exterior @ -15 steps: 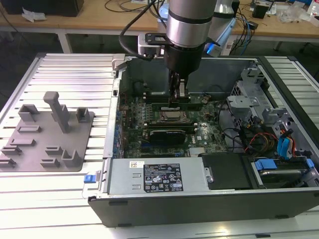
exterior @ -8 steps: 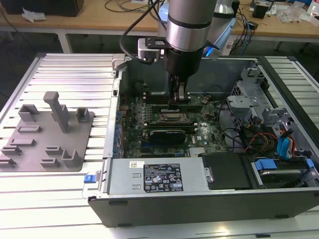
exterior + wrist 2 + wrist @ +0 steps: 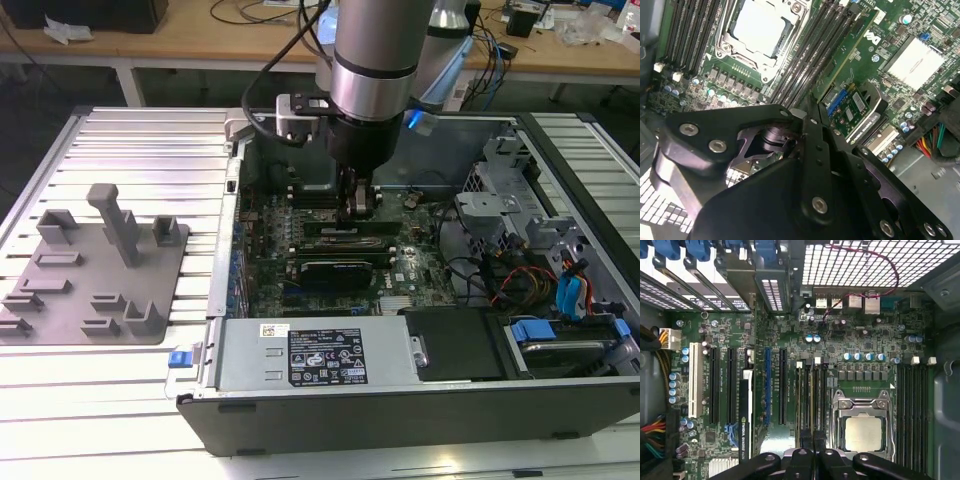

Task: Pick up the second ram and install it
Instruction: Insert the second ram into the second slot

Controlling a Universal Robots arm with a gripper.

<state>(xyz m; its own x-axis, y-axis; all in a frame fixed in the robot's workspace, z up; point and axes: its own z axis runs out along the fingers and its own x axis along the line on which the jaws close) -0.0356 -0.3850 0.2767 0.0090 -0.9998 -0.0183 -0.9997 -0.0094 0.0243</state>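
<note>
Two black fingers (image 3: 806, 440) of the gripper (image 3: 812, 436) are pinched together on the ram stick (image 3: 812, 400). In the first wrist view the stick shows edge-on as a thin line running out from between them. In the second wrist view the gripper (image 3: 809, 102) points down at the board. The ram stick (image 3: 852, 50) stretches away from its tips as a long green strip, standing on edge among the black memory slots (image 3: 805, 55). Whether it is pushed fully home I cannot tell. Just beside those slots lies the processor socket (image 3: 863, 432) in its metal frame. On the slots' other side sits a black card (image 3: 745, 425). In the exterior view a grey power box (image 3: 310, 355) lies along the near wall of the open computer case (image 3: 400, 410). Behind it the gripper (image 3: 358, 205) reaches down onto the board. A grey holder tray (image 3: 60, 300) rests on the ribbed table (image 3: 130, 150) outside the case, at the exterior view's left.
</note>
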